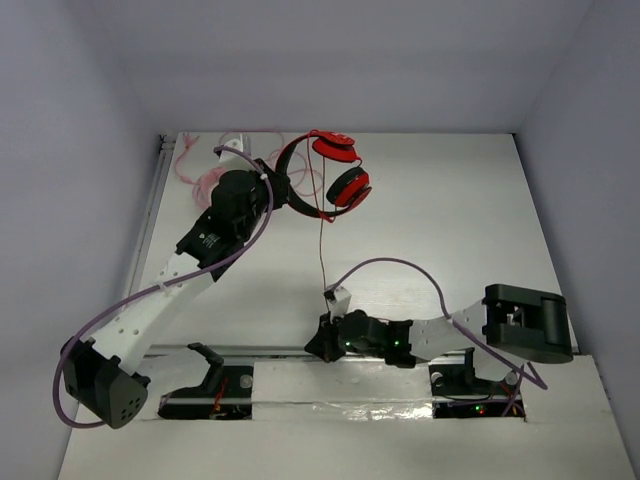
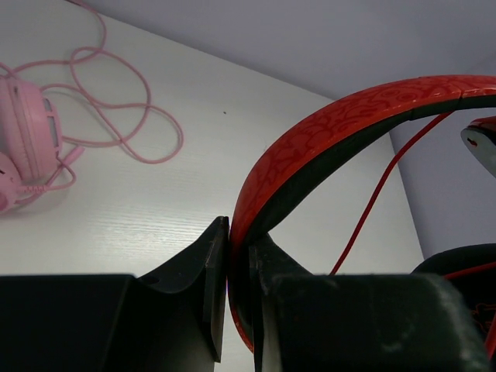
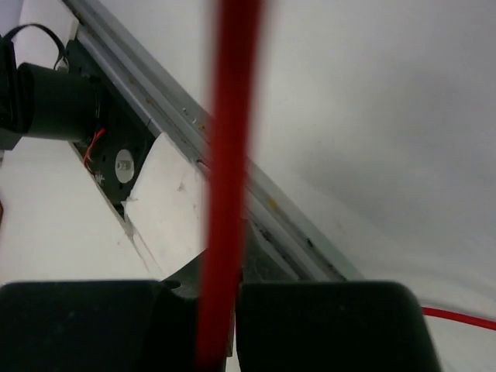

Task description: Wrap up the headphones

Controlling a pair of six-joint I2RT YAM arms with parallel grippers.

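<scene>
Near the far edge of the tabletop (image 1: 450, 220), my left tool (image 2: 239, 232) is clamping the headband (image 2: 325, 128) of the red headphones (image 1: 347, 186), while my right tool (image 3: 225, 291) is pinching their taut cable (image 3: 230, 155). Winding that cable around the headband looks like the next move.

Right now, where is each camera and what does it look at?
Top external: above, behind the bases, looking down at left arm, right arm, white table, red over-ear headphones.
Left wrist: on left arm, facing the left tool shut on the red-and-black headband; pink headphones beyond.
Right wrist: on right arm, facing the right tool shut on the thin red cable.
Shared: top and right wrist show that cable.
</scene>
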